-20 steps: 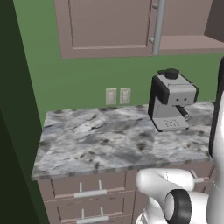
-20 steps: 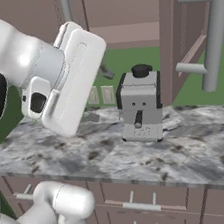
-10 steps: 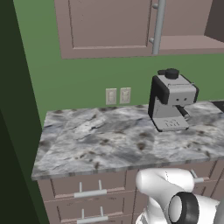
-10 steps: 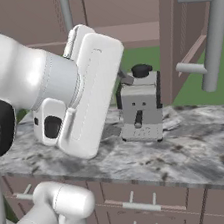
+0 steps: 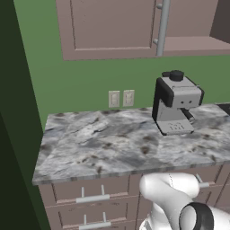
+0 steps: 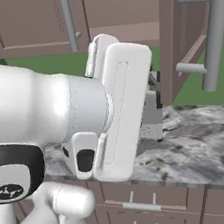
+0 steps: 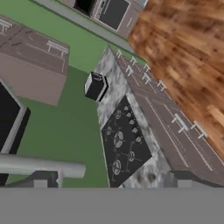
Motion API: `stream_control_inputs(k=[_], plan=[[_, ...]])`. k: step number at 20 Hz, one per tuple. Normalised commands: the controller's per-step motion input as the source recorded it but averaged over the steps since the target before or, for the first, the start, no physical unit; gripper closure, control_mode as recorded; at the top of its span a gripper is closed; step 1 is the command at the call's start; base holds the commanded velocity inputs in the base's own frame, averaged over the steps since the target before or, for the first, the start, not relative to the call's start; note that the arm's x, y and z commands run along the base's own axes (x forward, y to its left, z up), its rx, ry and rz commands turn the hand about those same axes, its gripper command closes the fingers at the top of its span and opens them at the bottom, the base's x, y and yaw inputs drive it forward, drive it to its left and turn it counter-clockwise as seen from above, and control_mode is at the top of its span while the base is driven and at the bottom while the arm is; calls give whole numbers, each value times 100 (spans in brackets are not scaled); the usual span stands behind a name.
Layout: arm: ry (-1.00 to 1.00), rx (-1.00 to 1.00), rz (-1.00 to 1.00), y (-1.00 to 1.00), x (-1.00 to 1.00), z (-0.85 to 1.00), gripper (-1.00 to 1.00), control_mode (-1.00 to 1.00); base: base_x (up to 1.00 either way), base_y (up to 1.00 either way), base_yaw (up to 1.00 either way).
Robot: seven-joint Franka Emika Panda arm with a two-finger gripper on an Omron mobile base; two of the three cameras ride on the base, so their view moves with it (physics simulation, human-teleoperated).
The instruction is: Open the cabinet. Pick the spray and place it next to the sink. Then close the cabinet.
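The cabinet (image 6: 120, 12) hangs on the green wall above the counter; in the right base view its right door (image 6: 184, 33) stands swung open toward the camera, its long grey cylindrical bar handle (image 6: 209, 34) on two stubs, while the left door (image 5: 112, 27) is flat and shut with a matching bar (image 5: 162, 27). Both doors are mauve-brown with recessed panels. Below runs a grey marbled stone counter (image 5: 112, 143), veined and blotched. On it, toward the right, stands a boxy grey and black coffee machine (image 5: 176, 108) with a round black knob on top. Two pale outlets (image 5: 121, 98) sit on the wall to its left. Drawers (image 5: 90, 193) of the same brown with small pale handles lie under the counter edge. In the right base view the arm's broad white link (image 6: 119, 113) covers most of the coffee machine and the middle of the counter. In the hand view the gripper (image 7: 111, 181) has its dark tips spread wide with nothing between them, looking along a counter with a black stovetop (image 7: 124, 146) and wood floor (image 7: 183, 52). The spray cannot be made out
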Motion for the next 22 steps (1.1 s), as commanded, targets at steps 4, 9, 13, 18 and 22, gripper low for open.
stream_control_inputs(k=[4, 9, 13, 18, 22], plan=[[-7, -12, 0, -44, -9, -1, -100, -100, 0, 0, 0], [-9, -3, 0, -40, 0, 0, -100, -100, 0, 0, 0], [-22, -4, 0, -28, 3, 0, -100, -100, 0, 0, 0], [-14, -1, 0, -33, 17, 0, -100, -100, 0, 0, 0], [-9, 0, 0, -33, 24, 3, -100, -100, 0, 0, 0]])
